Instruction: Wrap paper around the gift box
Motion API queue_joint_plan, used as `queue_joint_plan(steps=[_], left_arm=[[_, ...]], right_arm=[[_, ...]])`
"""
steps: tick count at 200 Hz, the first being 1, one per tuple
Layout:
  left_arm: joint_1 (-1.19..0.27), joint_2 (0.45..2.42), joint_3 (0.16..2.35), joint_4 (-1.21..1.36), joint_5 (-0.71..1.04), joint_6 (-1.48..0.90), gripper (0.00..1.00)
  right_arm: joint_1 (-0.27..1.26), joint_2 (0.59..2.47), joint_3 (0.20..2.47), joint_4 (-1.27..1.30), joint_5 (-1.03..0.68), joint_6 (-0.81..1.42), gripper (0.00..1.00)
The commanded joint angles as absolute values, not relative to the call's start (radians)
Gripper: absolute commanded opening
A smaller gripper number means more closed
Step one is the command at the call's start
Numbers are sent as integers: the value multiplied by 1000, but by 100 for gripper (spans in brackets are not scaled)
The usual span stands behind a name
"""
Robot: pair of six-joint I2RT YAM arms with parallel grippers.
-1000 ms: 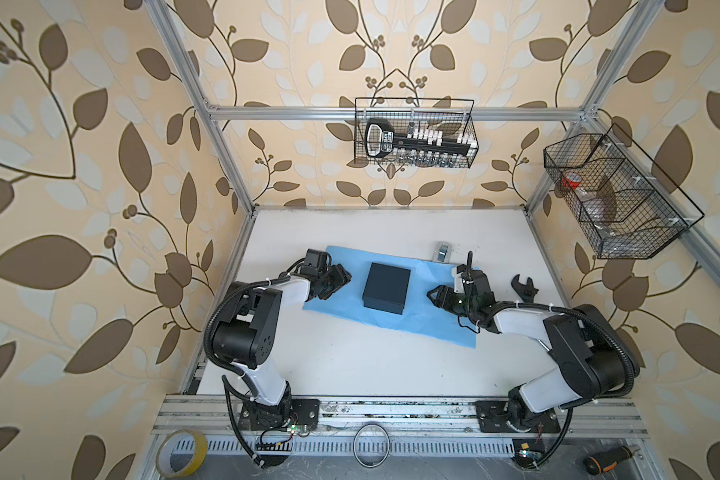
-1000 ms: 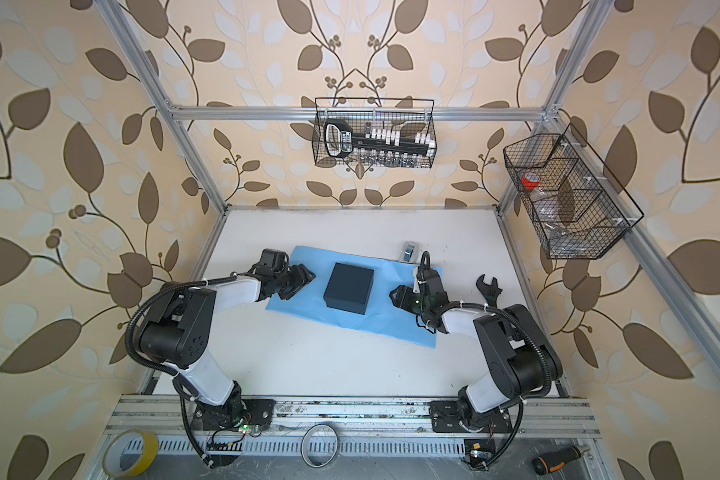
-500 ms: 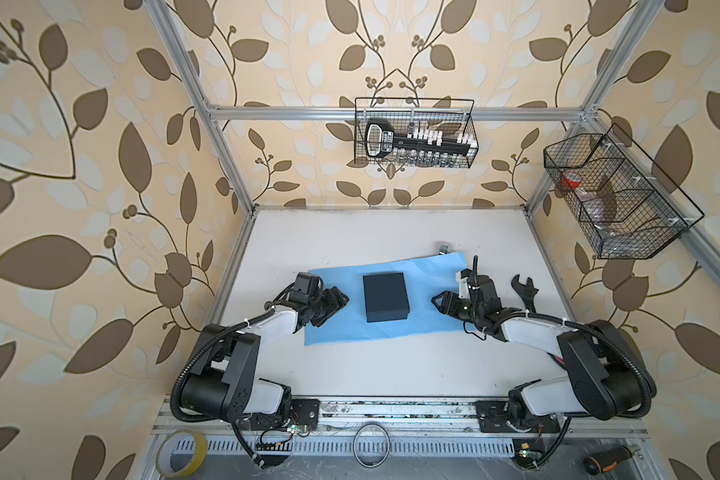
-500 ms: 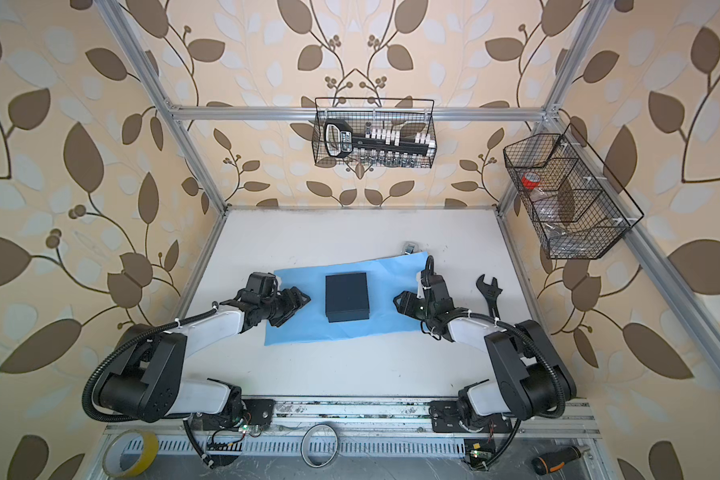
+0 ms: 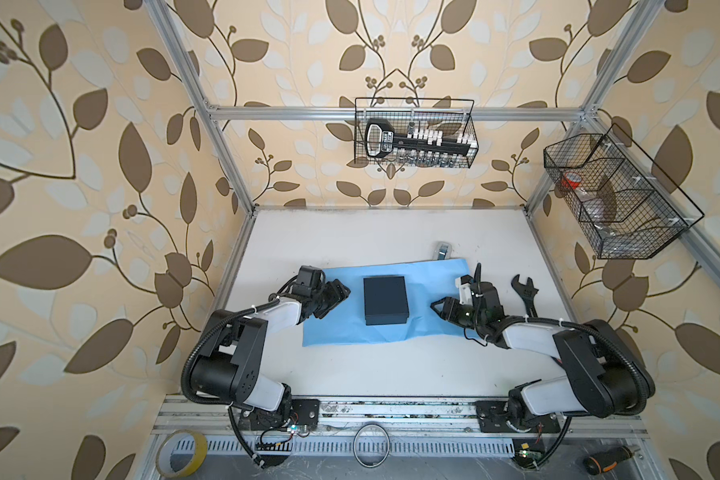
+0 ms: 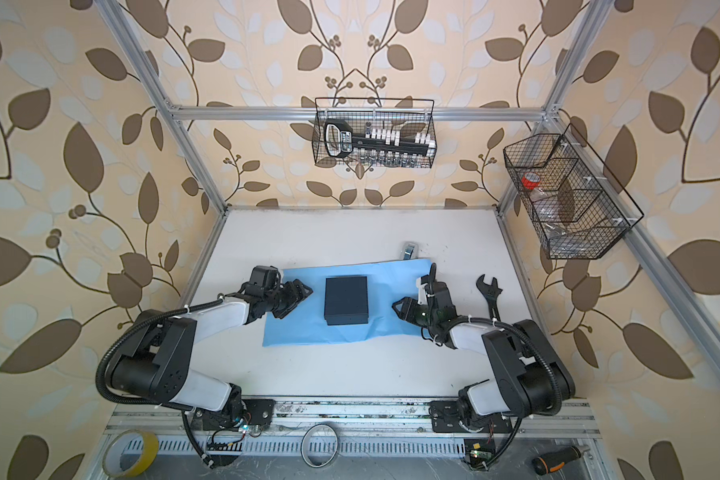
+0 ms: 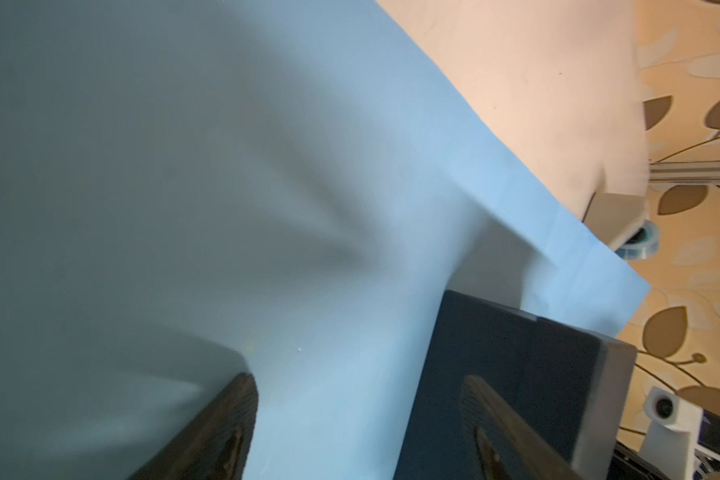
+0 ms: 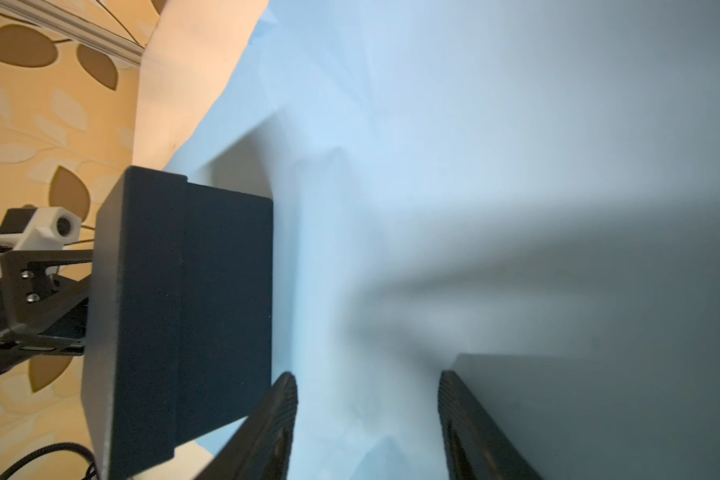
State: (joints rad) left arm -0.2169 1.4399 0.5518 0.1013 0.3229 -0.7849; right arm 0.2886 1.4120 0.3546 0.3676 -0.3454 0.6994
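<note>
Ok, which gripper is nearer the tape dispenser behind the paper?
Right. The right gripper is over the right part of the paper, on the robot's side of the tape dispenser at its far right corner. The left gripper is over the left edge, beyond the gift box.

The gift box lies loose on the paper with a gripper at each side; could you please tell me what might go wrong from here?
The gift box rests unheld on the paper; a tug from the left gripper could slide or turn it.
The paper looks rumpled beside the right gripper; pinching there may crease or tear it.
The paper's far edge lies close to the tape dispenser, which a lifted fold could knock.
</note>
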Motion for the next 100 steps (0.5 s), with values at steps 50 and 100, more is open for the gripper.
queue_joint_plan(steps=[50, 100], left_arm=[[-222, 1372, 470, -66, 264, -769, 82], [-231, 1236, 605, -152, 302, -771, 88]], right_arm=[[303, 1259, 286, 138, -278, 677, 57], [394, 1123, 427, 38, -228, 550, 73]])
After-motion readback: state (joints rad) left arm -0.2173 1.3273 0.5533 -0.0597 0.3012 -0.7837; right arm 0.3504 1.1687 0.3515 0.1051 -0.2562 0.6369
